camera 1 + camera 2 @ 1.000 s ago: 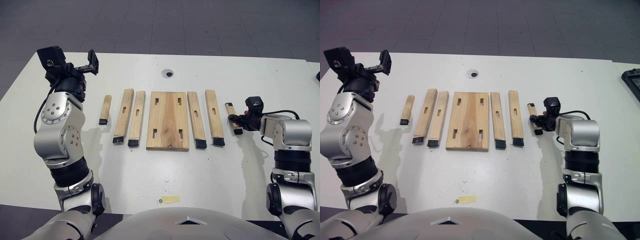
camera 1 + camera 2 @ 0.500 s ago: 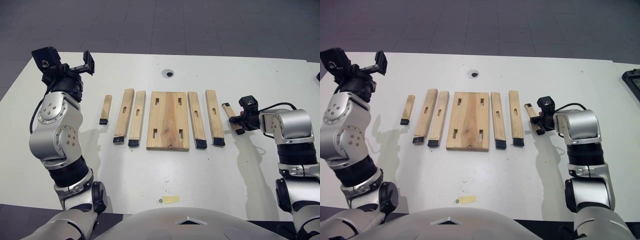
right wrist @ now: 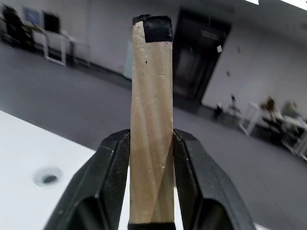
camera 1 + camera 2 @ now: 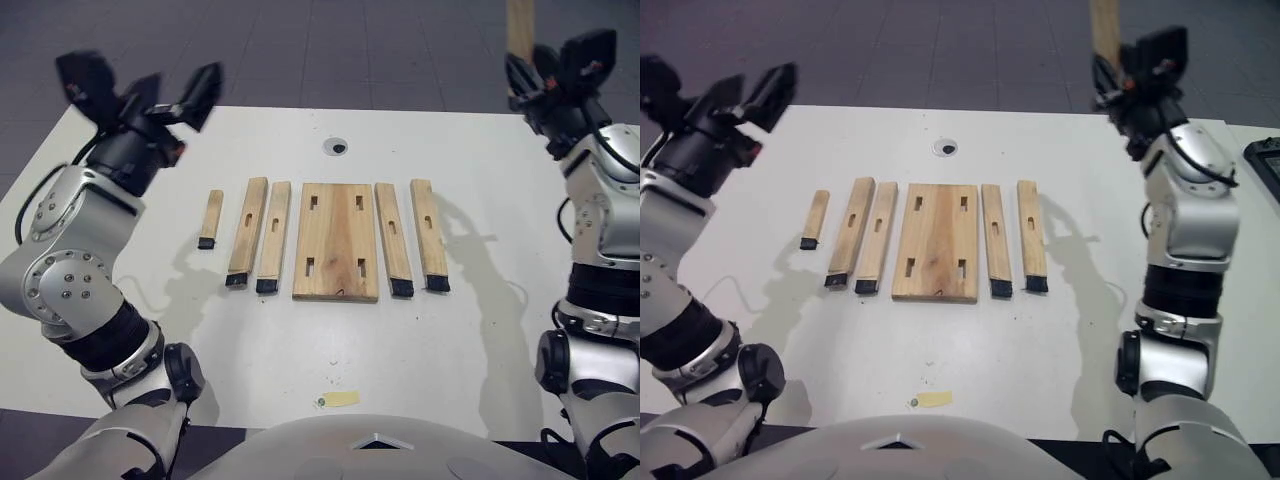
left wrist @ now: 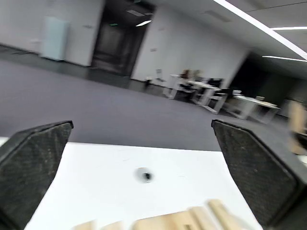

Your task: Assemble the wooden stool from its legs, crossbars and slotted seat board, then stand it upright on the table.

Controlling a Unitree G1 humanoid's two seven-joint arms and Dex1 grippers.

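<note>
The slotted seat board [image 4: 335,240] lies flat in the middle of the white table [image 4: 480,330]. Two legs [image 4: 247,232] [image 4: 272,237] lie to its left and two legs [image 4: 392,238] [image 4: 429,235] to its right. A short crossbar [image 4: 210,219] lies further left. My right gripper [image 4: 528,85] is raised high above the table's far right and is shut on a second short crossbar [image 3: 151,120], held upright with its black-tipped end up. My left gripper [image 4: 172,88] hangs open and empty above the far left of the table, its pads [image 5: 33,167] wide apart.
A round cable hole [image 4: 339,147] sits in the table behind the seat board. A small yellow sticker [image 4: 340,398] lies near the front edge. A dark device [image 4: 1265,160] rests at the far right edge. Bare table surrounds the row of parts.
My right gripper has lifted the short crossbar off the table's right side, high into the air and turned it upright. My left arm has swung up and rotated, fingers still open.
</note>
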